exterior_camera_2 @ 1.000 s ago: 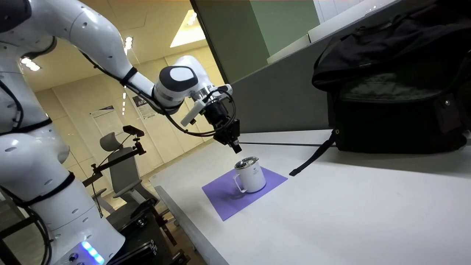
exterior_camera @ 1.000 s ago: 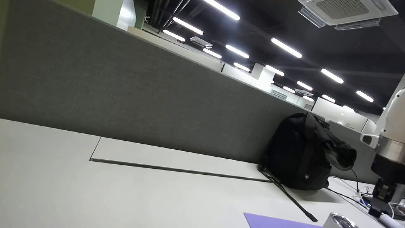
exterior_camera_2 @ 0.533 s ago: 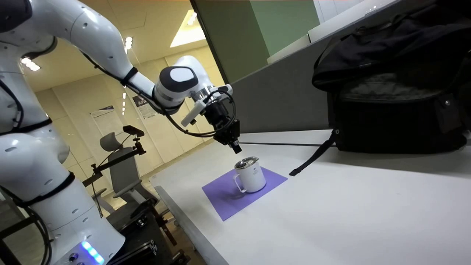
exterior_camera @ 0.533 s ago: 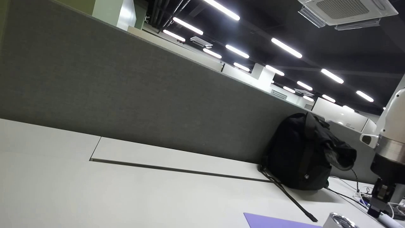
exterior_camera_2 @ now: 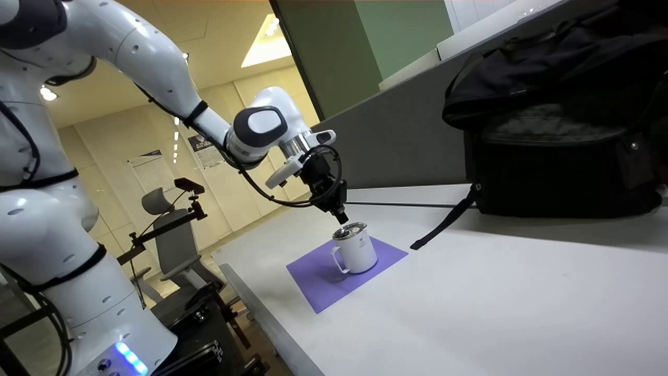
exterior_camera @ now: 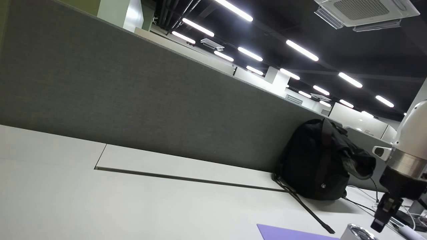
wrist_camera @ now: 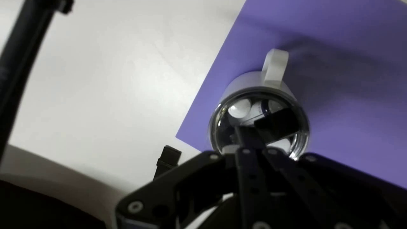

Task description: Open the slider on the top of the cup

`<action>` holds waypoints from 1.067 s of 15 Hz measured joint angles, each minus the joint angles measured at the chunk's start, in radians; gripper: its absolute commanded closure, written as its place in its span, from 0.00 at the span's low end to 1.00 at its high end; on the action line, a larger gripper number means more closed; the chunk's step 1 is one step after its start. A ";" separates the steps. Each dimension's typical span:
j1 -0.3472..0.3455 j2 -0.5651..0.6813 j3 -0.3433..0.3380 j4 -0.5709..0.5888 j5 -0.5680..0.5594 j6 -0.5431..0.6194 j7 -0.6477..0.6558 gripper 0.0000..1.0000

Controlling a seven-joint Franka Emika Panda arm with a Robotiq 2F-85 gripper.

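A white cup [exterior_camera_2: 360, 256] with a handle stands upright on a purple sheet [exterior_camera_2: 313, 284]; its top also shows in an exterior view [exterior_camera: 358, 233]. Its shiny round lid [wrist_camera: 239, 109] fills the middle of the wrist view. A dark rectangular patch [wrist_camera: 279, 125] lies on the lid; I cannot tell whether it is the slider or a reflection. My gripper [wrist_camera: 249, 132] is shut and empty, fingertips together in front of the lid. In both exterior views the gripper [exterior_camera_2: 342, 218] [exterior_camera: 377, 227] is just above the cup's rim, seemingly apart from it. The handle [wrist_camera: 275, 66] points away from my fingers.
A black backpack [exterior_camera_2: 563, 162] [exterior_camera: 313, 166] stands by the grey partition [exterior_camera: 166, 100]. Its strap [exterior_camera_2: 443, 227] lies on the white desk [exterior_camera_2: 496, 292] near the sheet, and its end [wrist_camera: 168, 156] shows beside my gripper. Cables and a white cylinder [exterior_camera: 408, 232] lie behind the gripper.
My gripper has moved down and toward the cup's lid over the last half second; before that it was almost still. The cup and the sheet have not moved.
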 measured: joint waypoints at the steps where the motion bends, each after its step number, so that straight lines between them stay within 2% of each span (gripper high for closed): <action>1: 0.000 0.015 0.003 0.004 0.020 0.005 -0.015 1.00; 6: 0.000 0.091 0.020 0.042 0.092 0.006 -0.068 1.00; 13: 0.000 0.105 0.026 0.068 0.115 -0.001 -0.092 1.00; 16: 0.001 0.094 0.036 0.077 0.120 -0.045 -0.104 1.00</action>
